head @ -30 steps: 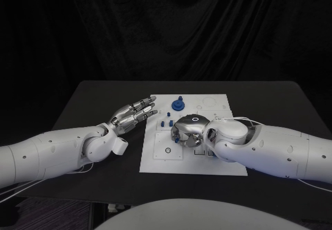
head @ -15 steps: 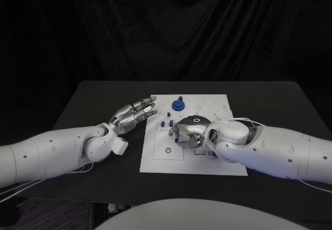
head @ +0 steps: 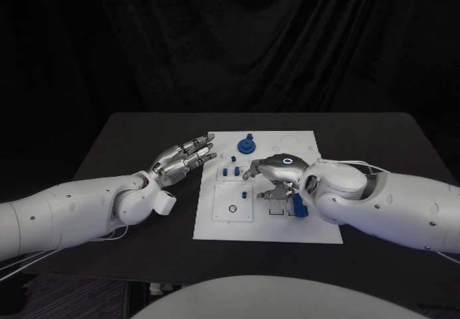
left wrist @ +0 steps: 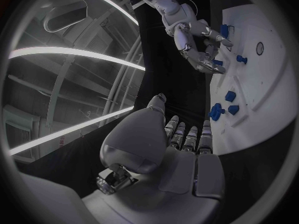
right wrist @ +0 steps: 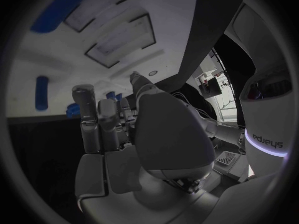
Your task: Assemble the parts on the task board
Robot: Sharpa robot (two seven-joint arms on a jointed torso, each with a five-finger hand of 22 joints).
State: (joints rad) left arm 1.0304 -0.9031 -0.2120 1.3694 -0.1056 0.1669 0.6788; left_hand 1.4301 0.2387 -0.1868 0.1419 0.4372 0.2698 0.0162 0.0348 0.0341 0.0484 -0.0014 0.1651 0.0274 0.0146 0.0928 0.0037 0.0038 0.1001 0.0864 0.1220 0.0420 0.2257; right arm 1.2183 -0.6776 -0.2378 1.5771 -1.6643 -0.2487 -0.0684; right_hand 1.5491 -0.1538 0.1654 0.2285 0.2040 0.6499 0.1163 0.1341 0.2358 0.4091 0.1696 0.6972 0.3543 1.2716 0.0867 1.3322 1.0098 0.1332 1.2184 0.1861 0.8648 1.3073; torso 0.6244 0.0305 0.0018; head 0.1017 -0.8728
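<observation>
1. You see the board (head: 266, 234) lying flat in the middle of the black table (head: 125, 133), with both white arms reaching in toward it.

2. Your left hand (head: 182, 158) hovers palm-up just off the board's left edge, fingers (head: 202, 141) straight and close together, nothing in it (the left wrist view agrees: its palm (left wrist: 181, 167) is bare).

3. Your right hand (head: 276, 174) sits over the middle of the board, knuckles up and fingers pointing down at the surface; it holds nothing, and the thumb and fingertips are in view, apart from each other.

4. In the right wrist view that hand's fingers (right wrist: 87, 112) lie side by side, extended toward the board's framed recesses (right wrist: 121, 40), and no part is visible between them.

5. A blue knob (head: 247, 144) stands upright near the board's far edge, apart from both hands.

6. Small blue pegs (head: 230, 171) stand in a cluster left of the right hand, one more peg (head: 244, 195) on the raised square plate nearer you.

7. A longer blue piece (head: 300, 207) lies on the board beside the right wrist (touching or not, you cannot tell).
</observation>
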